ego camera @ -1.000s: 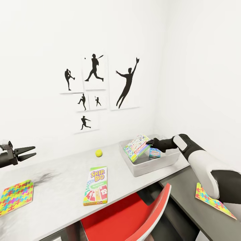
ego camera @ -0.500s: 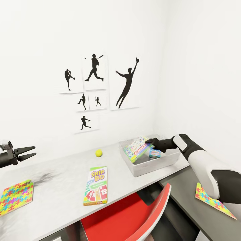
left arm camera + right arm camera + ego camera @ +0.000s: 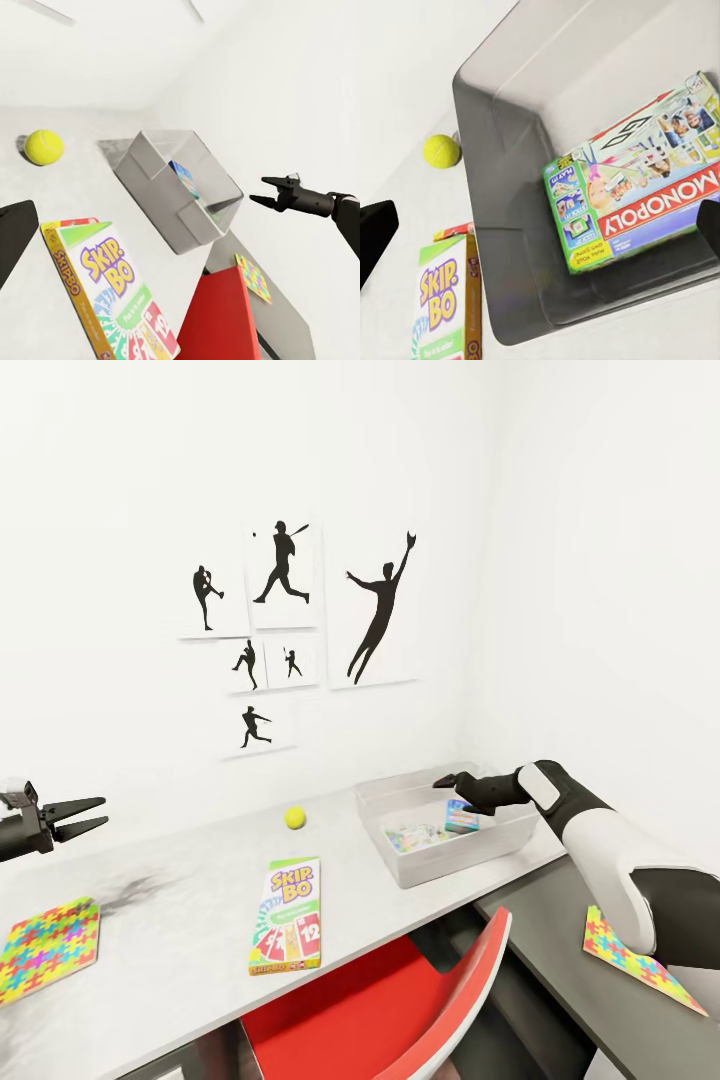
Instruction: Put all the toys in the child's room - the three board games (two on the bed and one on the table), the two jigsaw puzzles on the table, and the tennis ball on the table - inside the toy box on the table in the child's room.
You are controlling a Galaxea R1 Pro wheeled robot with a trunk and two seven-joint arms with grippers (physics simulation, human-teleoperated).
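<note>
Lying flat inside toy box (image 3: 502, 225), Monopoly box (image 3: 634, 206), lengthwise.

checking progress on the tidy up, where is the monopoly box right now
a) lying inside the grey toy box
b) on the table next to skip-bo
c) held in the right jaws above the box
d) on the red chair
a: the Monopoly box lies flat on the floor of the toy box, and the right gripper hangs open and empty above the bin.
</note>
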